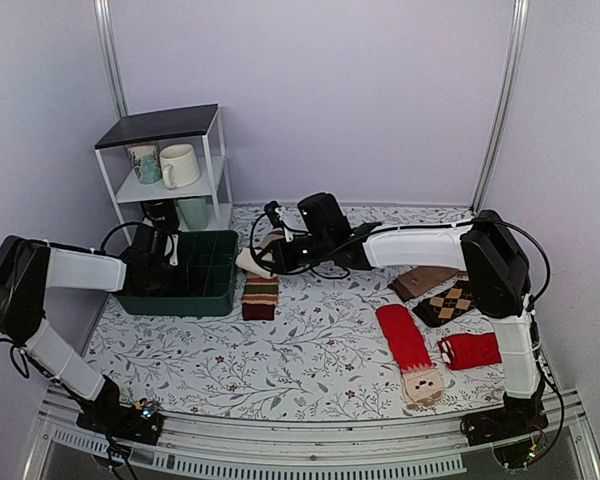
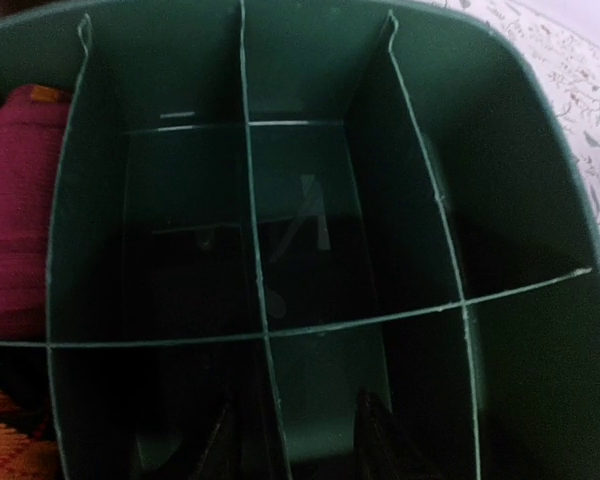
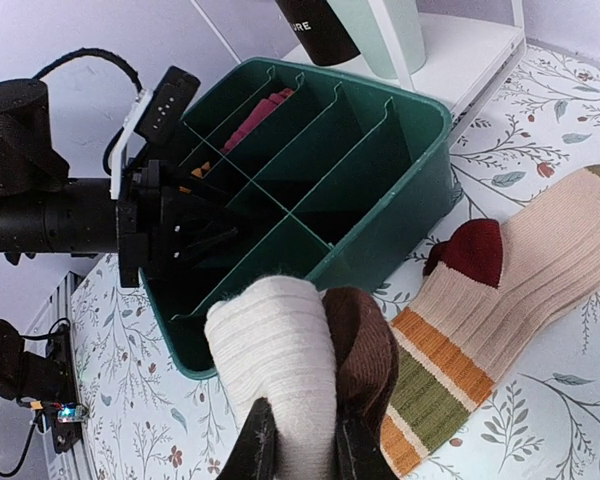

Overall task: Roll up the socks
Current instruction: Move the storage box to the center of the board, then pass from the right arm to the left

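Socks (image 3: 290, 370), a cream and dark brown bundle, sit pinched in the right gripper (image 3: 298, 455) just beside the green divided bin (image 3: 400, 205). The roll could unfurl or snag on the bin's rim or a divider if carried in low. The left gripper (image 2: 300, 450), fingers apart and empty, straddles a divider inside, so the arms could clash there; compartments farther from it look free.
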Robot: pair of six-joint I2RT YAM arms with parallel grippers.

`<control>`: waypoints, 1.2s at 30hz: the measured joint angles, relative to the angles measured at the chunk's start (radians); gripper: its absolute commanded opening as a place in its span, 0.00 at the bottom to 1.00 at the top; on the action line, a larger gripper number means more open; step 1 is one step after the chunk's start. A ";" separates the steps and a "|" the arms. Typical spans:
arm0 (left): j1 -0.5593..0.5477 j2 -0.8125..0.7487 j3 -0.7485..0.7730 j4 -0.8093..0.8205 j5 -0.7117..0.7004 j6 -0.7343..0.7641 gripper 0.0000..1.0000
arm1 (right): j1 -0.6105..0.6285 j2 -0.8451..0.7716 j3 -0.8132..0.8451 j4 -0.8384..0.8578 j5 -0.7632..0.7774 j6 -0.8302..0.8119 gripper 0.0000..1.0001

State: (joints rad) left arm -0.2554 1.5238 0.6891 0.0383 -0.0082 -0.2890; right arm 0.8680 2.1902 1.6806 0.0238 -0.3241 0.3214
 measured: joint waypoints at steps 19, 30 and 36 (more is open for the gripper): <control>-0.163 -0.156 -0.158 -0.009 -0.030 -0.093 0.00 | -0.005 -0.125 -0.143 0.011 -0.029 -0.024 0.00; -0.282 -0.438 -0.261 -0.187 -0.044 -0.164 0.42 | -0.005 -0.261 -0.269 0.016 -0.182 -0.181 0.00; -0.288 -0.582 -0.223 -0.230 -0.066 -0.169 0.98 | -0.005 -0.270 -0.273 0.015 -0.272 -0.281 0.01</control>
State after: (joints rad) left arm -0.5434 0.9417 0.4660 -0.1913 -0.0738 -0.4580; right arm 0.8635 1.9198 1.4078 0.0387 -0.5957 0.0406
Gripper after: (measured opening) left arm 0.725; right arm 0.102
